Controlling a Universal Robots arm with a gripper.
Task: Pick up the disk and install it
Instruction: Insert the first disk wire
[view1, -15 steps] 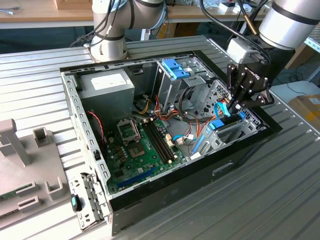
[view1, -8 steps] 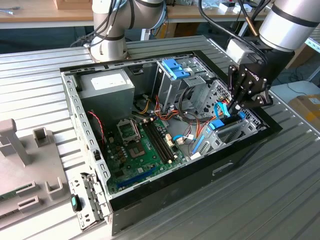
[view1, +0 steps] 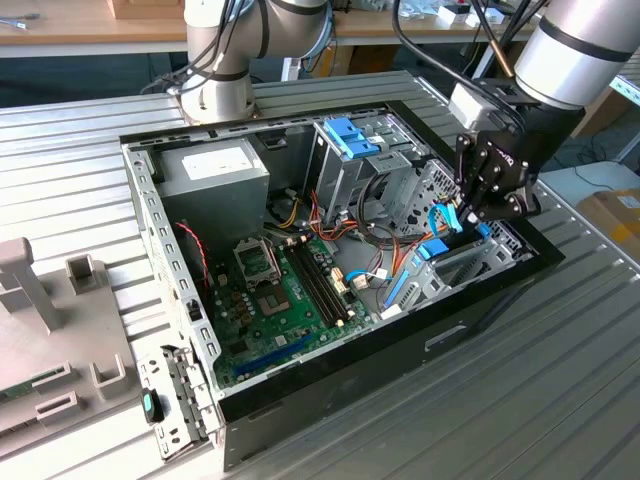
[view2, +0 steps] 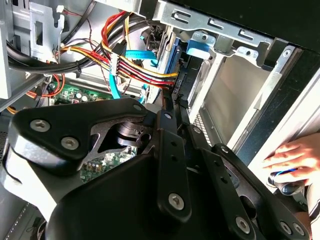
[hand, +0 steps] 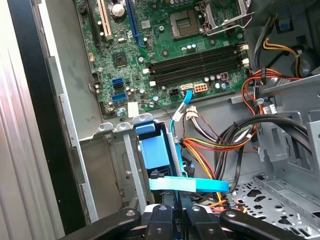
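While the disk (hand: 159, 150) stands in its bay (hand: 102, 170), gripper (hand: 177, 210) sits nearly closed beside it; hold undeterminable. Risk: blue cable (hand: 200, 185) snags, blocking seating.

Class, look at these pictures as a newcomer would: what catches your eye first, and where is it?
The open computer case lies on a ribbed metal table, green motherboard exposed. At the exterior view's right the black gripper reaches into it by the blue-railed disk. In the second wrist view a person's hand lies beside the case's wall.
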